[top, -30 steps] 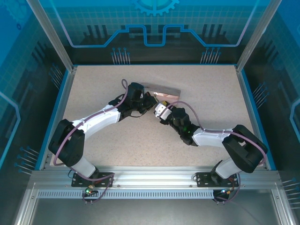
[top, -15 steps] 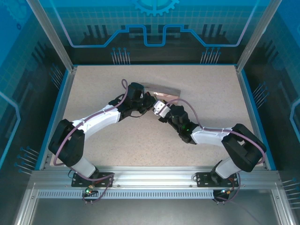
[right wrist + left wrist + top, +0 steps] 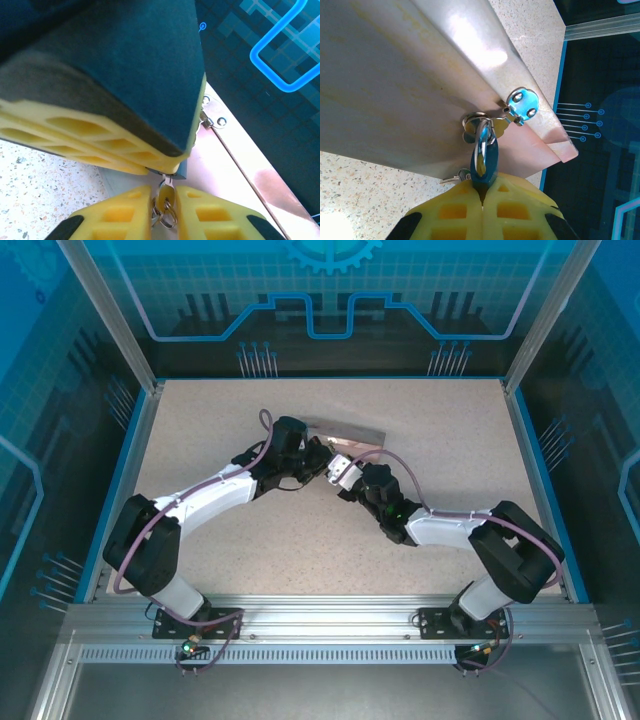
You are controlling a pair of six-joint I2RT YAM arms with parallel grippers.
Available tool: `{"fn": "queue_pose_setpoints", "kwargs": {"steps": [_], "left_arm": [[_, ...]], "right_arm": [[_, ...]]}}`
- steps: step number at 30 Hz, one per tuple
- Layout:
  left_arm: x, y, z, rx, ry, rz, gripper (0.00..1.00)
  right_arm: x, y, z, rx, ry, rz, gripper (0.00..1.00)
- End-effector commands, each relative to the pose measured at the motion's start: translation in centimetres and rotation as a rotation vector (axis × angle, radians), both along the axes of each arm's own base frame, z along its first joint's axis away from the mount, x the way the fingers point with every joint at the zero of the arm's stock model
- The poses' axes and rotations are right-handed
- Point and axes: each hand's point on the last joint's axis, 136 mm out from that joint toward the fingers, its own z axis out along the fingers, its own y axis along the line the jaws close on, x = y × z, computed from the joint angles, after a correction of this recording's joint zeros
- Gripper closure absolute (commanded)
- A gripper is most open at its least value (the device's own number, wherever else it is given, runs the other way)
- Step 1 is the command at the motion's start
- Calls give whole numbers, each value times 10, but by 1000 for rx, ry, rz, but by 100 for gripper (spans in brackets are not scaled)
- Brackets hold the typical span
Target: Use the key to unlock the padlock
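The teal padlock (image 3: 487, 160) hangs by its silver shackle (image 3: 481, 137) from the hasp (image 3: 522, 105) of the pink tin (image 3: 395, 90). My left gripper (image 3: 482, 186) is shut on the padlock's body. In the right wrist view the padlock's underside (image 3: 181, 169) peeks out below the left gripper's yellow fingers (image 3: 100, 135). The key (image 3: 165, 196) stands in that underside, its head between the yellow fingers of my right gripper (image 3: 164, 200), which is closing on it. From above, the left gripper (image 3: 322, 462) and right gripper (image 3: 338, 472) meet at the tin's (image 3: 350, 435) near edge.
Key rings (image 3: 167, 217) dangle from the key's head between my right fingers. A second small silver key (image 3: 451, 178) pokes out left of the left fingers. The speckled table (image 3: 450, 420) lies all round the tin, walled by blue panels.
The right gripper has crept left toward the left gripper, and its jaws have narrowed around the key. The left arm has not moved.
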Motion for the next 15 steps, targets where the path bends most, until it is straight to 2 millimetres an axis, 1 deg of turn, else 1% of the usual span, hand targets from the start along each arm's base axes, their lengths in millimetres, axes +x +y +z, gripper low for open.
{"fn": "queue_pose_setpoints", "kwargs": {"steps": [1, 6, 10, 15], "left_arm": [[2, -1, 30, -54, -76, -10, 100], [2, 0, 29, -52, -75, -9, 100], [1, 1, 26, -47, -72, -10, 100], [1, 1, 20, -43, -67, -7, 100]], "right_arm": [[8, -3, 4, 23, 7, -24, 84], [14, -7, 4, 46, 22, -50, 93], [12, -8, 6, 79, 48, -42, 100], [5, -3, 5, 124, 116, 2, 100]]}}
